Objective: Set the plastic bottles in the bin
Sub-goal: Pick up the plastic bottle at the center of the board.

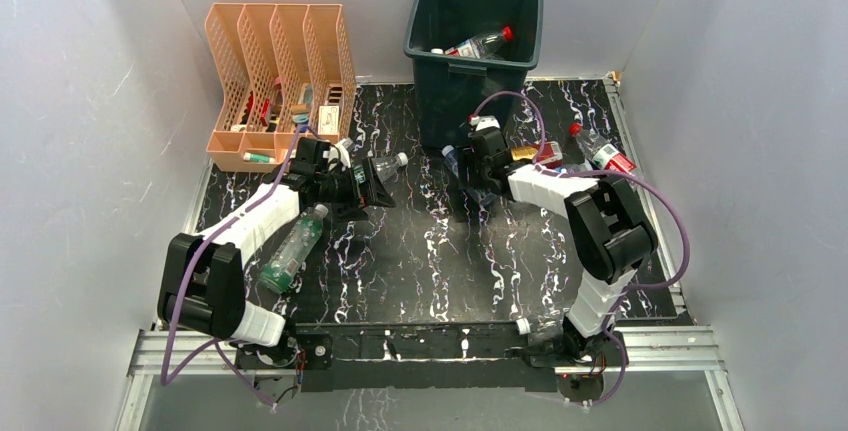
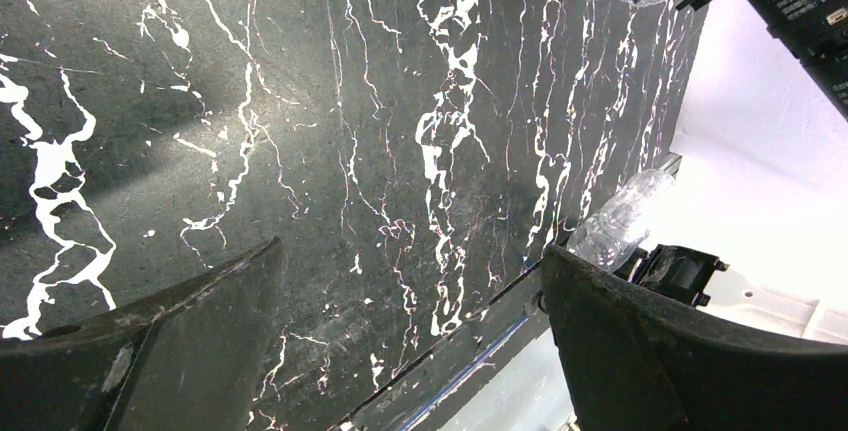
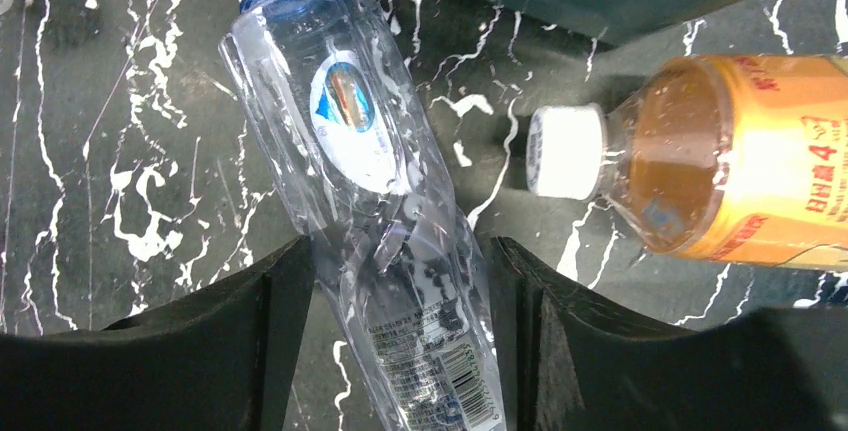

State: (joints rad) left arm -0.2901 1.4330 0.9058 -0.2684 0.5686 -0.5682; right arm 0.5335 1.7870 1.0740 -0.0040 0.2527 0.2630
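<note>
Plastic bottles lie scattered over the dark marbled table [image 2: 300, 101]; the one in hand is a clear bottle [image 3: 370, 151] with a white cap, lying slantwise just in front of the bin [image 1: 470, 59], beside an orange bottle [image 3: 740, 181]. The right gripper [image 3: 400, 246] has its fingers pressed against both sides of the clear bottle's body, the cap end sticking out ahead of them. The thin wall looks crumpled, so a firm but not crushing squeeze seems wise; lift straight up to clear the orange neighbour; the bottle may tilt toward the cap, so raise it well above the rim before carrying it forward; let go only once it is over the opening. The left gripper [image 2: 410, 261] hangs over bare table with its fingers wide apart and nothing between them.

The bin already holds a red-capped bottle [image 1: 480, 44] lying against its far side; anything deeper is hidden. The peach organizer [image 1: 275, 81] has small items in its slots, too small to name.
</note>
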